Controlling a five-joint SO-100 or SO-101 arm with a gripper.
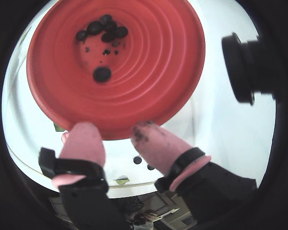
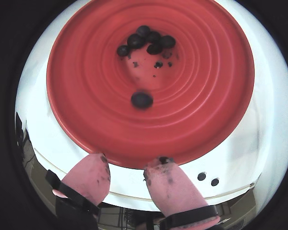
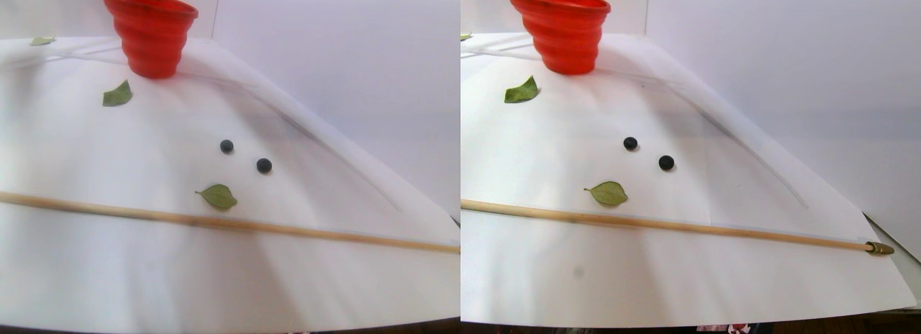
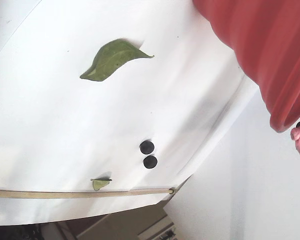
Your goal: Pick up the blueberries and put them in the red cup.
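The red cup fills both wrist views from above and stands at the back of the white sheet. Several blueberries lie clustered at its bottom, and one more blueberry shows blurred, apart from them, inside the cup. Two blueberries sit side by side on the sheet. My gripper hangs over the cup's near rim, open, with nothing between its pink, dark-stained fingertips.
Green leaves lie on the sheet. A long wooden stick runs across near the front edge. A black camera housing juts in at the right of a wrist view.
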